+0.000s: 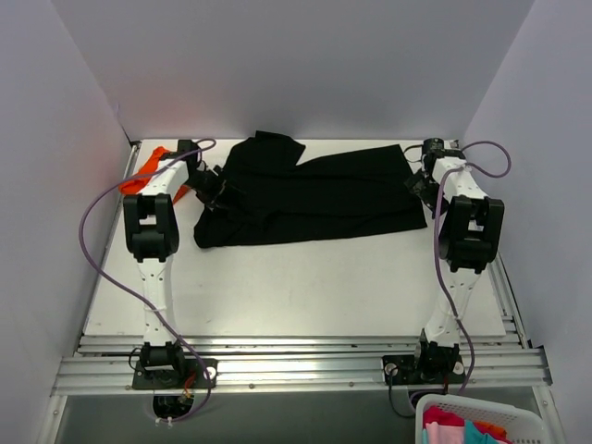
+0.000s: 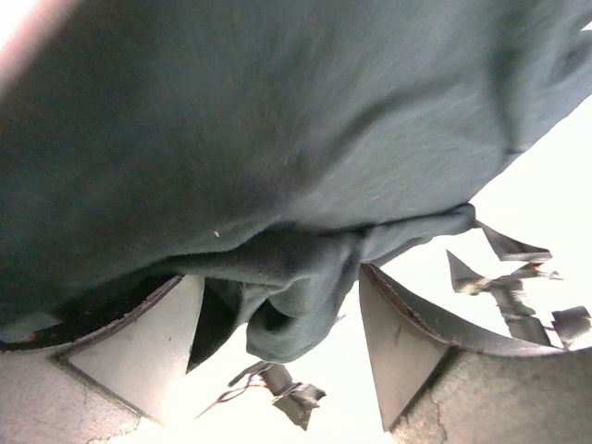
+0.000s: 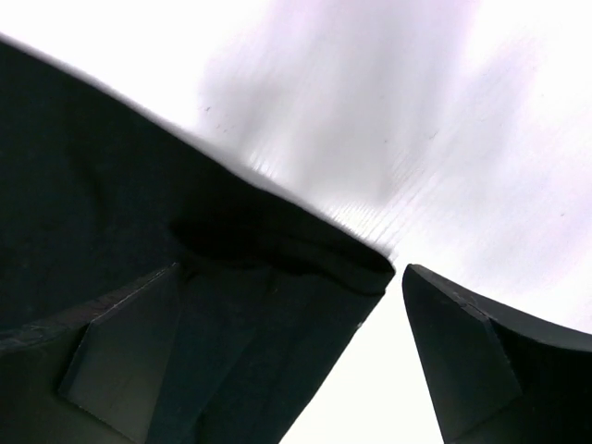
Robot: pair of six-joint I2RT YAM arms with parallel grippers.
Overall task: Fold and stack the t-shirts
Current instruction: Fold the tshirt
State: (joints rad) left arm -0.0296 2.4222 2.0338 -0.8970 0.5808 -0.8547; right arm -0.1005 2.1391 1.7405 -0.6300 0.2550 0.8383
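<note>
Left gripper (image 2: 280,273), right gripper (image 3: 291,268) jaws spread, clamping nothing; lift straight off black t-shirt (image 1: 314,199), don't snag hem.

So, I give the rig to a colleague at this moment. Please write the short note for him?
Left gripper: open, a bunch of the black shirt loose between its fingers.
Right gripper: open, over the shirt's right edge.
Black shirt: lies across the far part of the table as a long band, rumpled at its left end.
Orange shirt: far left corner, partly hidden behind the left arm.
Done: black shirt partly folded.
Left: finish folding it, then stack the two shirts.
</note>
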